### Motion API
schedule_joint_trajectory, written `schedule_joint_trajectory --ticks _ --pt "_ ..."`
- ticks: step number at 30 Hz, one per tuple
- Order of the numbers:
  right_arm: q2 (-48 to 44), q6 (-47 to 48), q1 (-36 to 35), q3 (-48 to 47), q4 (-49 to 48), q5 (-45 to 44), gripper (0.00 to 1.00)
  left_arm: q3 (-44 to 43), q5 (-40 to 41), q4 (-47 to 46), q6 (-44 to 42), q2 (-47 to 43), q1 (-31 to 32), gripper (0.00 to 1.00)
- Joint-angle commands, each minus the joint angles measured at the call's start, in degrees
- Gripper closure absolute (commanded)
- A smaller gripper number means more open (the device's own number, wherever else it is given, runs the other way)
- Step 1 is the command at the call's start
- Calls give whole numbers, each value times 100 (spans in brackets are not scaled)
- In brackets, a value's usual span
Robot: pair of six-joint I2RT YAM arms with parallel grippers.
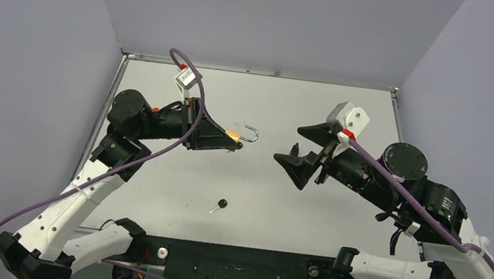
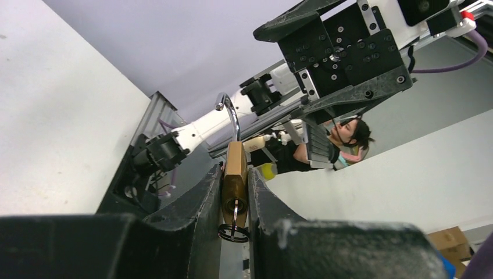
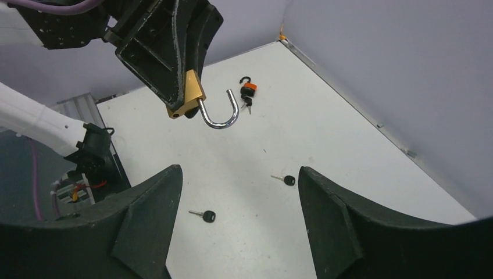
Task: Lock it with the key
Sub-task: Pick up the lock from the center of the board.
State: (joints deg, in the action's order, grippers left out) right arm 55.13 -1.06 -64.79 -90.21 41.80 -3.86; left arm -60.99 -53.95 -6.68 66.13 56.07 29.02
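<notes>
My left gripper [image 1: 235, 142] is shut on a brass padlock [image 1: 232, 136] and holds it above the table, its silver shackle [image 1: 252, 134] swung open and pointing right. In the left wrist view the padlock [image 2: 235, 165] sits between the fingers [image 2: 197, 203], and a thin black ring [image 2: 234, 232] hangs from its keyhole. The padlock also shows in the right wrist view [image 3: 189, 99]. My right gripper [image 1: 288, 143] is open and empty, facing the padlock from the right. A black-headed key [image 1: 220, 205] lies on the table below the padlock, and the right wrist view shows it [image 3: 206, 215] with a second key [image 3: 286, 180].
A small black and orange padlock [image 3: 248, 93] with a key lies further back on the white table [image 1: 304, 111]. Grey walls close in the table on three sides. A black bar with the arm bases [image 1: 236, 266] runs along the near edge.
</notes>
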Motion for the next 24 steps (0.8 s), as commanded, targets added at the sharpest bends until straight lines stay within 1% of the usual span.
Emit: schedule_joint_trajectory --ticks 1,8,12,18,21,24 --pt "503 665 15 -531 -272 680 32 -488 92 -461 743 -177 -29 100" --pt "1112 906 11 -1135 -152 1332 32 -631 116 -486 848 -200 -19 100" --pt "1324 935 -17 -1244 -79 1557 32 -693 107 -472 847 -223 3 100" --pt "1303 922 -129 -1260 69 1558 34 -744 101 -409 818 -247 8 100" --pt "1224 837 -205 -1173 139 1762 35 -802 111 -400 768 -250 8 100" --pt "1014 801 -280 -1003 190 1567 36 -960 121 -40 530 -253 12 100"
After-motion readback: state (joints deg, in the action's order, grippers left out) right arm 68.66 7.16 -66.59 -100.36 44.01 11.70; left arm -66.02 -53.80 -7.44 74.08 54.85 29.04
